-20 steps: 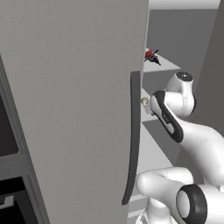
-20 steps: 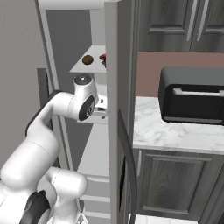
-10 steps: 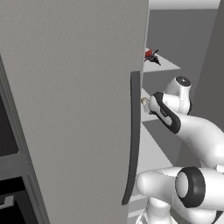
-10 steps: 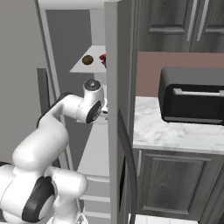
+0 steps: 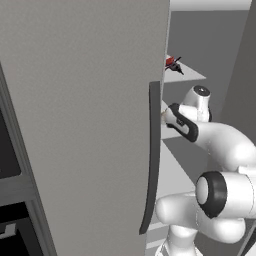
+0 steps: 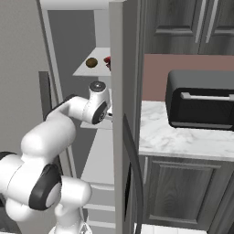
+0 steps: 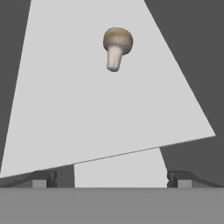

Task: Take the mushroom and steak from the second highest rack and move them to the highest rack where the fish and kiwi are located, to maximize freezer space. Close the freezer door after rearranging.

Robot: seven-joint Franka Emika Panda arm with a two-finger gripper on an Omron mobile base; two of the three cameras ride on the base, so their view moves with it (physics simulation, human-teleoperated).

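Reaching deeper now, the white arm has pushed its wrist further in over the second highest rack (image 7: 65,109) than half a second ago, elbow swung higher. The pincer (image 7: 111,179) stands apart, its two dark tips wide at the near edge of that flat, pale-grey, matte panel. On it lies the mushroom (image 7: 116,47), a smooth tan-brown domed cap on a stubby pale stem, well toward the far edge and clear of the tips.

Above, on the highest rack (image 6: 84,71), sit a round brown kiwi (image 6: 91,62) and a dark red lump at the right edge, half hidden by the right-hand door (image 6: 122,137). From the left, the steak (image 5: 170,62) shows as a small red chunk touching the spiky black fish (image 5: 174,67).

The freezer door (image 5: 85,125) stands open, a plain grey slab with a long dark curved handle (image 5: 151,160). Beside it all: a white marbled worktop (image 6: 183,137), a black toaster oven (image 6: 201,99), dark wood cabinets (image 6: 187,27).
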